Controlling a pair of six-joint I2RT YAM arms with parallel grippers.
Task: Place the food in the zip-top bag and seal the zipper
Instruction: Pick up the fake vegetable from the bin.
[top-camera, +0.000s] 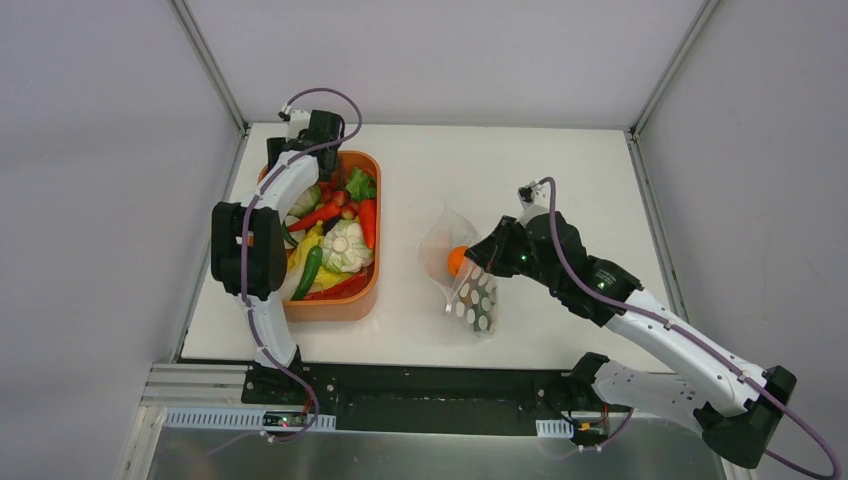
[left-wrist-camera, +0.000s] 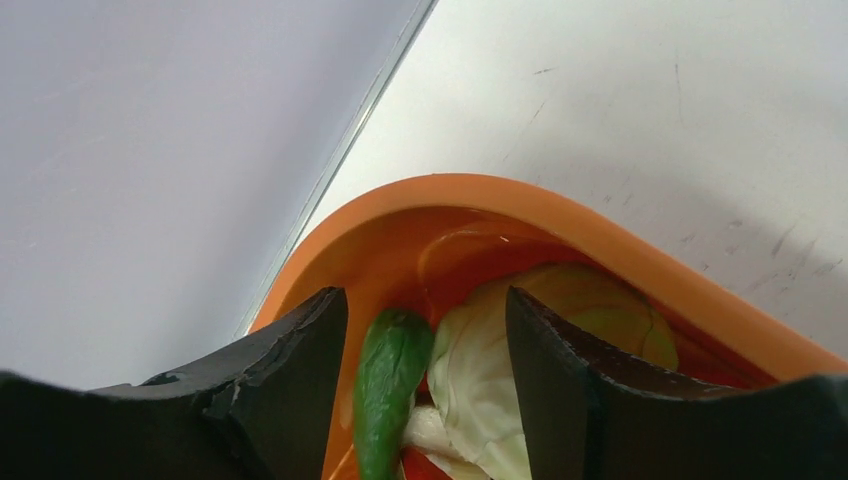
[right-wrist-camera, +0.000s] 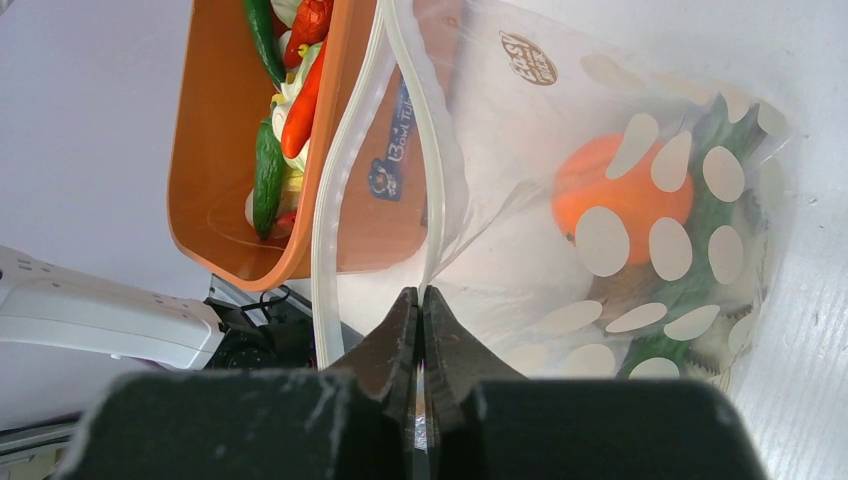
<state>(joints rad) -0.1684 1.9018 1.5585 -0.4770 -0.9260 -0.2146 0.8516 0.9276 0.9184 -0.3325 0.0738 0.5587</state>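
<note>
The zip-top bag (top-camera: 472, 290) lies at mid-table with its mouth held up and open; it also shows in the right wrist view (right-wrist-camera: 560, 150). An orange ball (right-wrist-camera: 620, 195) and a green leafy piece (right-wrist-camera: 705, 225) sit inside it, and the ball shows from above (top-camera: 457, 260). My right gripper (right-wrist-camera: 421, 292) is shut on one strip of the zipper (right-wrist-camera: 428, 170); the other strip (right-wrist-camera: 335, 190) hangs apart. My left gripper (left-wrist-camera: 427, 310) is open and empty above the far corner of the orange tub (left-wrist-camera: 560, 215), over a green pepper (left-wrist-camera: 390, 385) and a whitish cabbage (left-wrist-camera: 480, 370).
The orange tub (top-camera: 330, 305) stands at the table's left and holds several more toy vegetables, among them a garlic (top-camera: 345, 245) and a carrot (top-camera: 368, 222). Grey walls close in the table on the left, the far side and the right. The arm bases stand at the near edge.
</note>
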